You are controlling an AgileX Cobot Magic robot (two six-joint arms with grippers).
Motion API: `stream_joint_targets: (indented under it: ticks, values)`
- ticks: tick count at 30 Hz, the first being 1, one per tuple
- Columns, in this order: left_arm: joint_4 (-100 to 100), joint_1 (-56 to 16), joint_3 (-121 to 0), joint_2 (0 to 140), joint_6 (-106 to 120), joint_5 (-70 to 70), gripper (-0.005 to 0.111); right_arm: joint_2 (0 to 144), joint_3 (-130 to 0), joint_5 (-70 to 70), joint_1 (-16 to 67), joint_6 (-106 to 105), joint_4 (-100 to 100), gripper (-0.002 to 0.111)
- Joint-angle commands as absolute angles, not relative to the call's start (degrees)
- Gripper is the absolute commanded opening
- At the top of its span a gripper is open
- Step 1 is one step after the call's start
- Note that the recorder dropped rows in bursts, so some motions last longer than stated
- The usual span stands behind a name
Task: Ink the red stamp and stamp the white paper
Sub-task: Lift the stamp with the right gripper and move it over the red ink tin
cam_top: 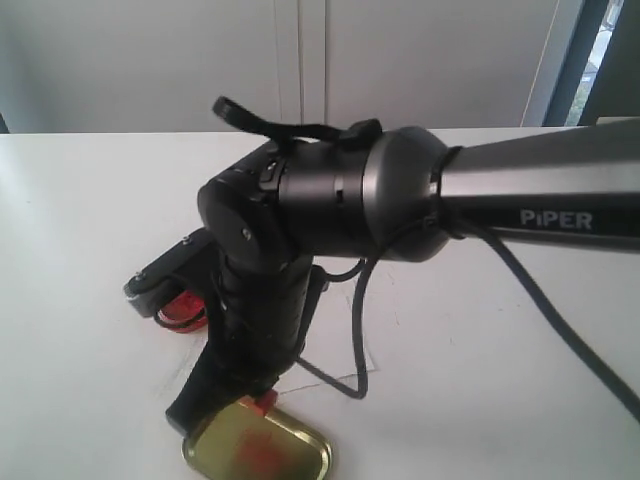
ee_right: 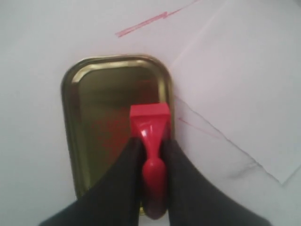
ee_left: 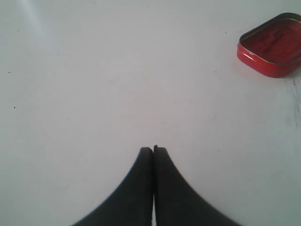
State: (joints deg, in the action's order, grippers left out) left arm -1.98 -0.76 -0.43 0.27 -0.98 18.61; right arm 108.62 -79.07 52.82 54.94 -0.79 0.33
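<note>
The red stamp [ee_right: 149, 118] is held by its knob in my right gripper [ee_right: 151, 141], which is shut on it, square base pointing away from the fingers. It hangs over the right rim of the gold lid [ee_right: 94, 117], which has red smears inside. The white paper [ee_right: 235, 80] lies just beside the lid, with thin red lines near its corner. In the exterior view the stamp [cam_top: 265, 402] shows as a red speck above the lid [cam_top: 258, 452]. My left gripper [ee_left: 153, 148] is shut on nothing over bare tabletop. The red ink tin [ee_left: 272, 45] lies apart from it.
The right arm [cam_top: 520, 200] crosses the exterior view from the right and hides most of the table's middle. The ink tin [cam_top: 183, 310] peeks out behind it on the left. A red pen-like streak [ee_right: 141, 23] marks the tabletop beyond the lid.
</note>
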Motion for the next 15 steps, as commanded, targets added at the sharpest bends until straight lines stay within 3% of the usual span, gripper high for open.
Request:
stream_joint_targets:
  ticks: [1,15]
  values:
    - [-2.1,-0.7,0.0,0.0,-1.2,19.1,0.000,107.8,-82.2,54.4,51.4,-2.8,0.0,0.000]
    - [-2.1,-0.7,0.0,0.0,-1.2,19.1,0.000,113.7,-98.6,60.0,43.8,-8.0,0.3,0.000]
